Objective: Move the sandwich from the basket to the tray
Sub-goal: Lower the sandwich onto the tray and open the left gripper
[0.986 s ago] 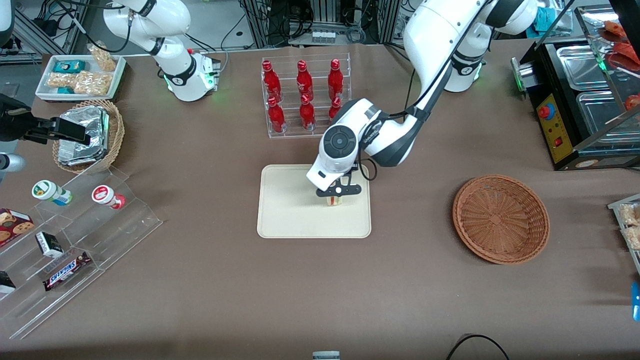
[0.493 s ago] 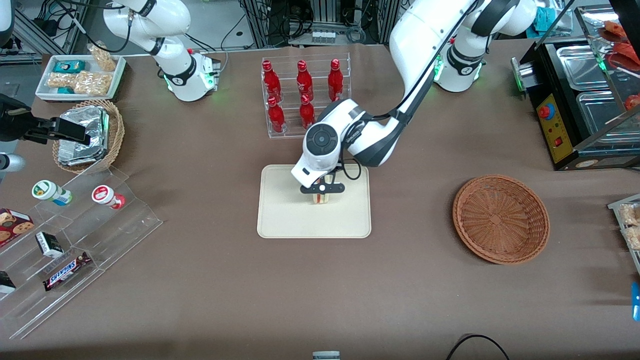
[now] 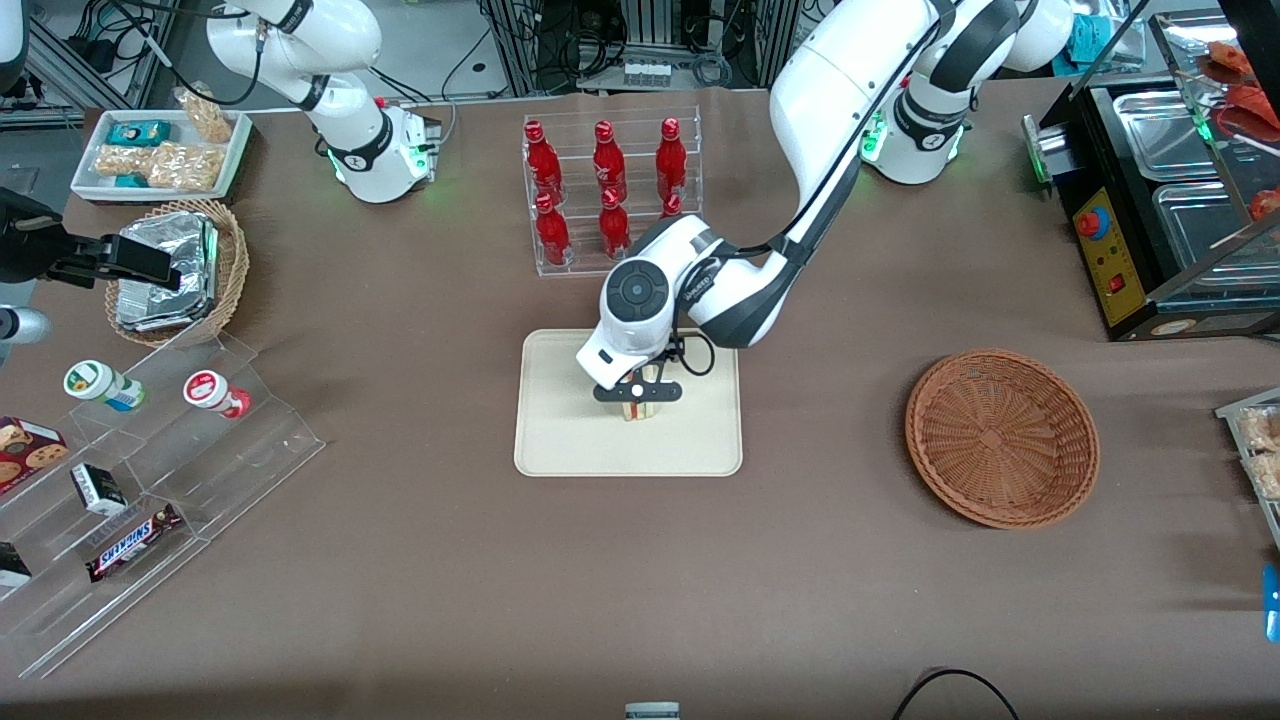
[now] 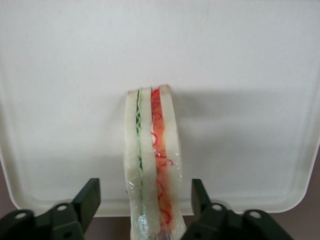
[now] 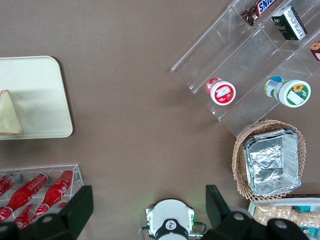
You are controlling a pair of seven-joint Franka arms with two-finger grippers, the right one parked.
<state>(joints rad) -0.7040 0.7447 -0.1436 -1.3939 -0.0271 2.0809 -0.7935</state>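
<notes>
- The hand (image 3: pixel 637 392) hung low over the middle of the tray (image 3: pixel 560 440), its black fingers (image 4: pixel 90 197) spread apart on either side of the sandwich (image 3: pixel 637 408).
- In the left wrist view the hand (image 4: pixel 144 200) stood open, with clear gaps between each finger and the bread, so nothing was being squeezed.
- The sandwich (image 4: pixel 152 160) stood on edge on the tray (image 4: pixel 240 75), cut face toward the wrist camera: three pale bread slices, a thin green layer between two of them and a thicker red-orange layer with curly red shreds between the other two.
- A clear shiny wrap showed around the part of the wedge nearest the fingers.
- From the right wrist view the sandwich (image 5: pixel 9 114) showed as a pale, plain triangle, resting on the cream tray (image 5: pixel 45 95).
- The tray lay flat on the brown desk (image 3: pixel 420 560), nearer the front camera than the rack of red bottles (image 3: pixel 600 190).
- The reddish-brown wicker basket (image 3: pixel 1002 436) sat well apart from the tray, toward the working arm's end of the desk, with only its woven floor showing.
</notes>
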